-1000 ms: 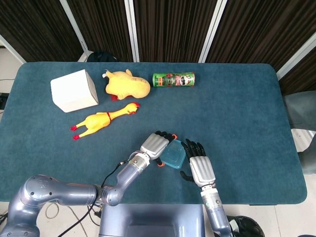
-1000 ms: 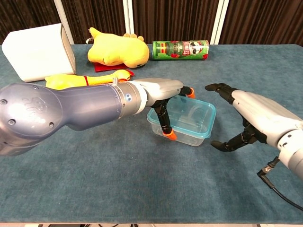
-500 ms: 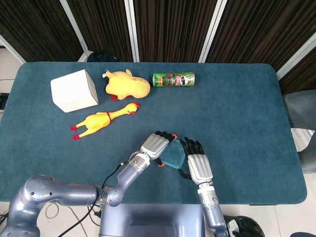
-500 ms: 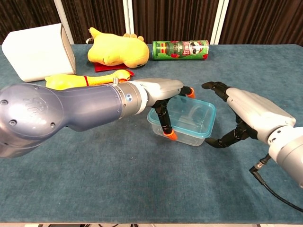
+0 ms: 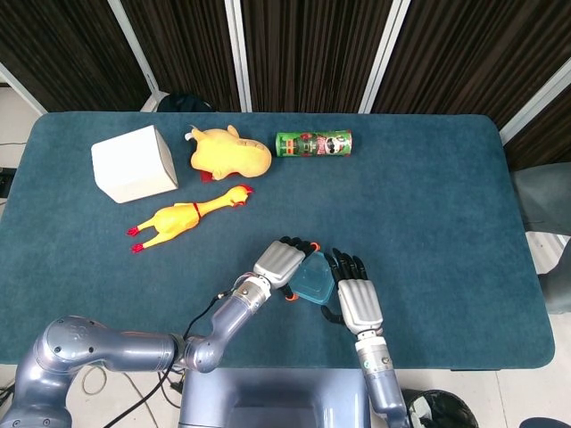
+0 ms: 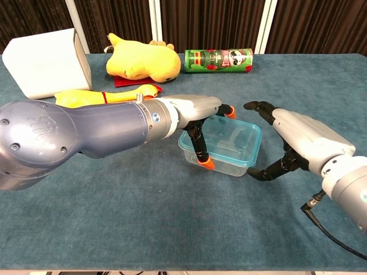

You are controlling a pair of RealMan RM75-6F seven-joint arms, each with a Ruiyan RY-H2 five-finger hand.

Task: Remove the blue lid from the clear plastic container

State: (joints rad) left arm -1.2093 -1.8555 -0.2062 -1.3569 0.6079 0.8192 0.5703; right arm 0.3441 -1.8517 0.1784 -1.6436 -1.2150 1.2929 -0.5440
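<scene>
- White box (image 6: 46,62) at far left of the table (image 6: 143,223); rubber chicken (image 6: 106,96) just in front of it, yellow plush toy (image 6: 140,60) to its right.
- Left hand (image 6: 198,112) lies over the container's left end, orange-tipped thumb (image 6: 203,163) pressed against the near wall, fingers at the far side; it grips the container.
- Clear plastic container (image 6: 229,150) sits mid-table, blue lid (image 6: 252,140) still on.
- Green chip can (image 6: 218,61) lies on its side behind.
- Right hand (image 6: 298,140) spread, holding nothing; thumb near the container's right wall, contact unclear.
</scene>
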